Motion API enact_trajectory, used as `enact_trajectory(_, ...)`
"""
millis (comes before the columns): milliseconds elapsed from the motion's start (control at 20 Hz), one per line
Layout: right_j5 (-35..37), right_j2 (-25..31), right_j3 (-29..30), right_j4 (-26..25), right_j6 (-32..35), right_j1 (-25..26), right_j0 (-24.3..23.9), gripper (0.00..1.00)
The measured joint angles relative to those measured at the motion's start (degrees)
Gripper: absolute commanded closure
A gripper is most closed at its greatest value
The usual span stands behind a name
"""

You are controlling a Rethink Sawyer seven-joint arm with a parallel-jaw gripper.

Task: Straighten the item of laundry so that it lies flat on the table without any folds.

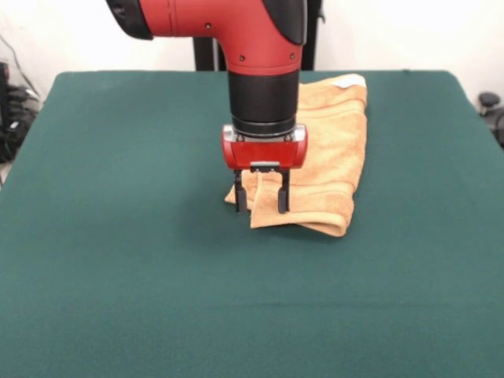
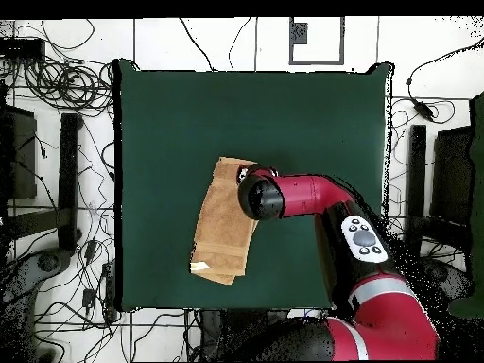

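Observation:
The orange-tan towel (image 1: pixel 331 150) lies folded into a long strip on the green table (image 1: pixel 118 236), running from the far edge toward the middle. Its white tag (image 1: pixel 347 81) shows at the far corner. My gripper (image 1: pixel 261 206) points straight down over the towel's near left corner. Its fingers (image 1: pixel 283 194) stand apart, open, with a raised fold of the towel's edge between them. In the overhead view the towel (image 2: pixel 222 227) lies left of centre, the tag (image 2: pixel 200 267) at its lower end. The arm's wrist (image 2: pixel 263 198) covers the gripper there.
Table edges are far from the towel except the far edge in the front view, which the towel reaches. The black pedestal (image 1: pixel 206 51) stands behind the table. Cables and stands (image 2: pixel 66 170) lie on the floor around the table.

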Motion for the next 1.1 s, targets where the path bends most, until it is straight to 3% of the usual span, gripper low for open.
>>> enact_trajectory(500, -1.56, -0.07, -0.02, 0.02, 0.0, 1.67, -0.01, 0.0)
enact_trajectory(550, -1.81, -0.01, -0.02, 0.07, 0.0, 1.7, 0.05, 1.0)
enact_trajectory(1100, -2.85, -0.02, -0.02, 0.04, 0.0, 1.85, 0.38, 1.0)
